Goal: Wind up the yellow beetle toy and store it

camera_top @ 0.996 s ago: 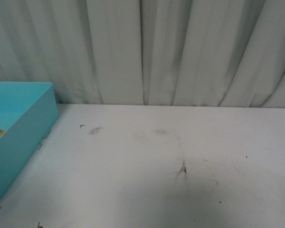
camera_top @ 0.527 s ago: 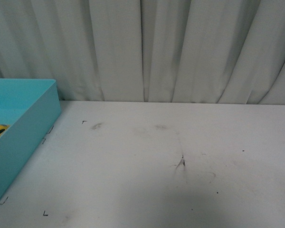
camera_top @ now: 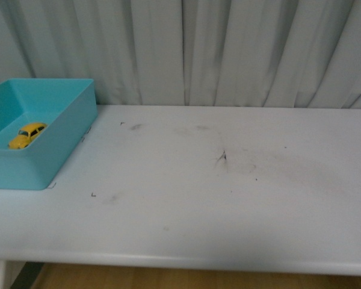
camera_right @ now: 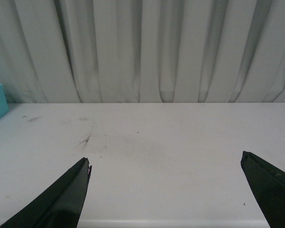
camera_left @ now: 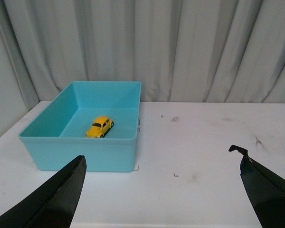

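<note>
Yellow glossy beetle toy car (camera_left: 100, 127) sat inside the turquoise plastic bin (camera_left: 47, 151) at the white surface's (camera_top: 228, 198) left end. Storing looked done; winding couldn't be verified. Left fingers (camera_left: 52, 199) and right fingers (camera_right: 57, 202) were spread wide, empty, well apart from the bin.

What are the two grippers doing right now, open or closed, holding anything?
Left gripper: open, holding nothing; the yellow beetle toy sits in the blue bin.
Right gripper: open, holding nothing, above the white table.
</note>
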Controlling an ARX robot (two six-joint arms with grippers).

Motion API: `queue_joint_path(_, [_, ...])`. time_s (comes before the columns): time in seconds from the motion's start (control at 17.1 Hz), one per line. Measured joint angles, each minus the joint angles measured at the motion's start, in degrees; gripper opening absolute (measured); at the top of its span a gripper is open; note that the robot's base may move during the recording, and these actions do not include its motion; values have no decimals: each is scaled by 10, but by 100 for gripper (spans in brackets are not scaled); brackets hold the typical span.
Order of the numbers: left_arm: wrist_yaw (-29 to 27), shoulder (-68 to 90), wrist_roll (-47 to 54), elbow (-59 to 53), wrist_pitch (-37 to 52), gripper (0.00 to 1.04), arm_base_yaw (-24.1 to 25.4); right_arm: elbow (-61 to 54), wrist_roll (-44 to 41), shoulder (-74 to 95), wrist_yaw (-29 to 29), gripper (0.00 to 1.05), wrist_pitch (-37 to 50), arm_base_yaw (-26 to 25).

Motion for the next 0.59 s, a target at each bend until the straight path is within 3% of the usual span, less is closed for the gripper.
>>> queue_joint_path(0.59, [0, 0, 0, 0, 1, 98, 0, 0, 0, 0, 0, 98, 4, 0])
